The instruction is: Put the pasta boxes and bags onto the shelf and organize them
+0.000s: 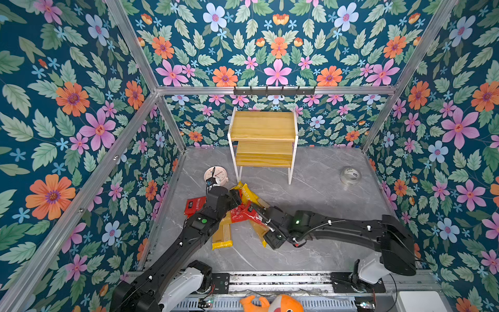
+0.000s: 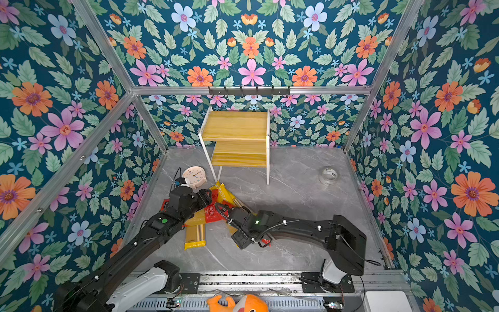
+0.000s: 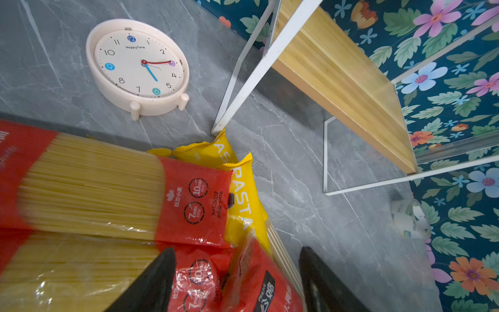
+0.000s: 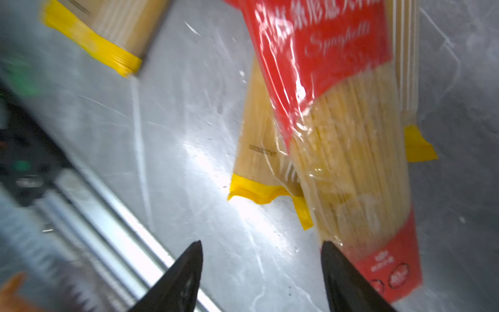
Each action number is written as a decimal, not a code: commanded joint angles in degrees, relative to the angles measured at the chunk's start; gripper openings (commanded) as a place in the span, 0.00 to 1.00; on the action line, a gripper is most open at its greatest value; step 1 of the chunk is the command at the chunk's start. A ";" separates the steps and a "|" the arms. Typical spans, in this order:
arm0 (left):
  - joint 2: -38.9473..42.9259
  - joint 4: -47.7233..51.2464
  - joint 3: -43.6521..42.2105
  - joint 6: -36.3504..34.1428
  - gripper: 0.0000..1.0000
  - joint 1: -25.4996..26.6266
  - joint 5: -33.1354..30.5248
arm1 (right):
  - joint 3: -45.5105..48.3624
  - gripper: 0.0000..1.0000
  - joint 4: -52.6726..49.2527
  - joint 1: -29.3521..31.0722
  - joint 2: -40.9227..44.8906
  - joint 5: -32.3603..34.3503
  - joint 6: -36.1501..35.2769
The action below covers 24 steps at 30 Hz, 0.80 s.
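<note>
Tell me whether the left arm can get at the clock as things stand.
Probably yes. The clock lies flat on the table close by the open left gripper. Only flat-lying spaghetti packets sit between them, nothing covers the clock, and the shelf leg stands off to one side.

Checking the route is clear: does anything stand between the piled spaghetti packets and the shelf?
Nothing visible does. The tabletop from the spaghetti packets to the shelf is bare and both boards are empty. The clock sits left of the shelf's front leg, the tape roll far right; a yellow packet reaches that leg.
</note>
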<state>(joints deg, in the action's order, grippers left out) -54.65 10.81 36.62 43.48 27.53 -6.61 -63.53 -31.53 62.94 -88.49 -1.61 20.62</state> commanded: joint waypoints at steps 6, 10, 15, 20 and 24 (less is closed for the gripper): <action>0.19 -2.79 -4.35 8.16 0.73 11.31 -1.10 | 9.38 0.69 10.66 -22.60 7.65 -26.85 2.65; -2.23 -6.31 -6.55 13.44 0.73 20.17 -4.51 | 11.12 0.69 13.34 -28.89 5.08 -30.54 0.91; -9.51 -16.43 -8.73 18.36 0.73 27.46 -4.58 | 9.74 0.70 15.24 -30.75 -1.70 -32.90 -1.57; -16.26 -23.40 -9.74 20.99 0.70 28.63 -2.25 | 7.98 0.70 17.27 -30.76 -9.22 -35.70 -2.66; -17.50 -25.49 -11.04 22.34 0.66 28.55 -2.17 | 7.31 0.68 16.44 -30.69 -12.15 -39.40 -4.26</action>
<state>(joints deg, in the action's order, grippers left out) -71.72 -10.24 26.02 63.81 56.07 -8.88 -55.86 -15.64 32.23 -99.68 -36.91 18.57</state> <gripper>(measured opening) 0.666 0.685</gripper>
